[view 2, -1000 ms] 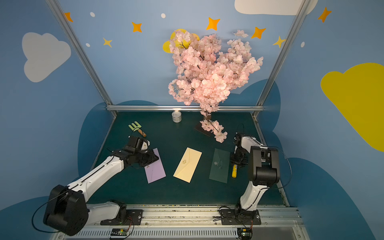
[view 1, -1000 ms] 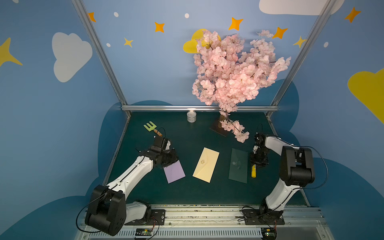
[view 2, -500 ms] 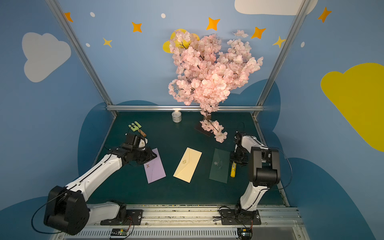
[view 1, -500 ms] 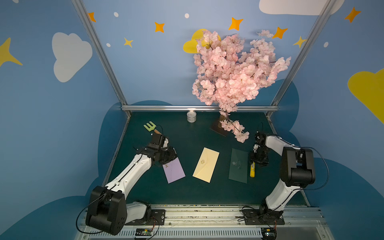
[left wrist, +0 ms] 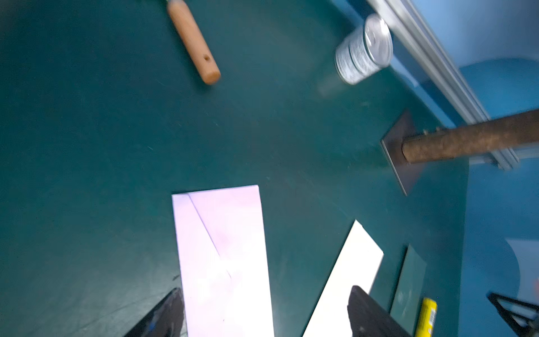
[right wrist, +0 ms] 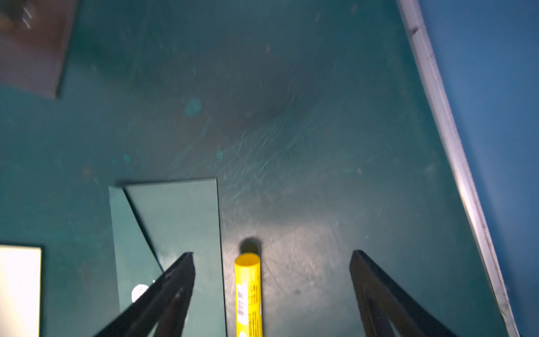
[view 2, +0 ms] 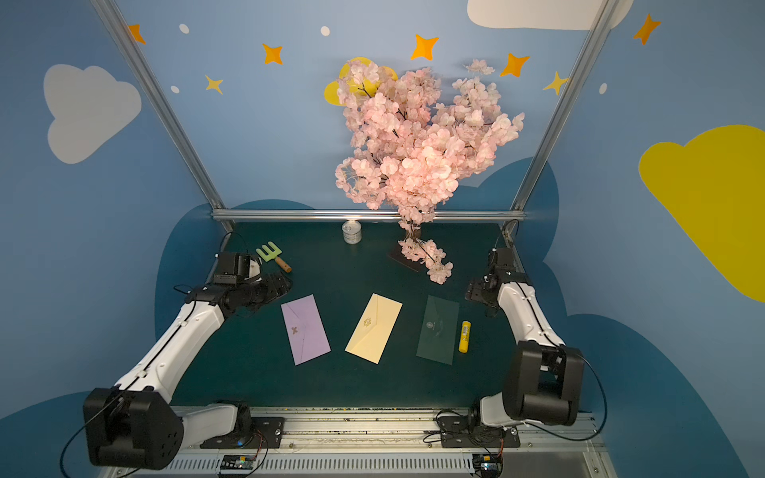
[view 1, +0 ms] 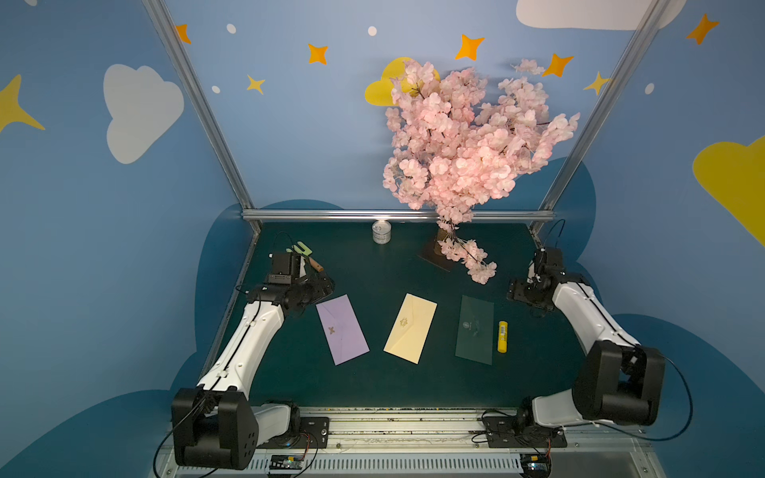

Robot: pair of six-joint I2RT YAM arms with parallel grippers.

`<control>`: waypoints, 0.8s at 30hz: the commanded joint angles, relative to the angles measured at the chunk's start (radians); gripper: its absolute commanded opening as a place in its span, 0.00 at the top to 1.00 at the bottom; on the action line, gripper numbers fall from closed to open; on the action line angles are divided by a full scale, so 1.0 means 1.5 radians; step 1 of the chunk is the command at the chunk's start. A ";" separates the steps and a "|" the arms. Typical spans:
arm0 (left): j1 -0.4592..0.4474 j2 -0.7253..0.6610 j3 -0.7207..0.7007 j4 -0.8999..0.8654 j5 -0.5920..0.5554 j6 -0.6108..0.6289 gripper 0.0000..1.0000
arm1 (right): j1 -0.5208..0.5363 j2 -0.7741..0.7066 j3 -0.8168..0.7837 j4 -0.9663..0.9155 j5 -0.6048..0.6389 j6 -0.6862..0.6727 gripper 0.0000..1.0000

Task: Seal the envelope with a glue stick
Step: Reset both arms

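Two gaping, empty: left claw (left wrist: 266, 290), right claw (right wrist: 271, 253) | glue stick (right wrist: 248, 291) cut off by wrist-view edge

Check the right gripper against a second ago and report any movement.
Yes. The right gripper, jaws open, has drawn back off the glue stick toward the rear rail.

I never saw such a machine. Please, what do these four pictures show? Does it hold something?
Two white-and-black robot arms stand at a dark green table. Two pictures look down from two overhead cameras; two come from cameras on the wrists. On the table lie a lilac paper envelope, a cream envelope, a dark green envelope and, beside it, a yellow glue stick; farther back, a metal can, a green garden fork and a pink blossom tree. The left gripper and the right gripper are open and hold nothing.
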 commanded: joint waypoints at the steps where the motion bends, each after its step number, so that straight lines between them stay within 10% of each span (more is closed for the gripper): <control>1: 0.006 -0.045 -0.065 0.118 -0.161 0.038 0.00 | 0.011 -0.057 -0.097 0.213 0.043 -0.002 0.12; 11: -0.004 -0.157 -0.402 0.612 -0.319 0.208 0.00 | 0.027 -0.230 -0.404 0.631 0.116 -0.019 0.12; 24: -0.024 0.207 -0.465 1.091 -0.260 0.376 0.00 | 0.044 -0.140 -0.446 0.782 0.042 -0.050 0.12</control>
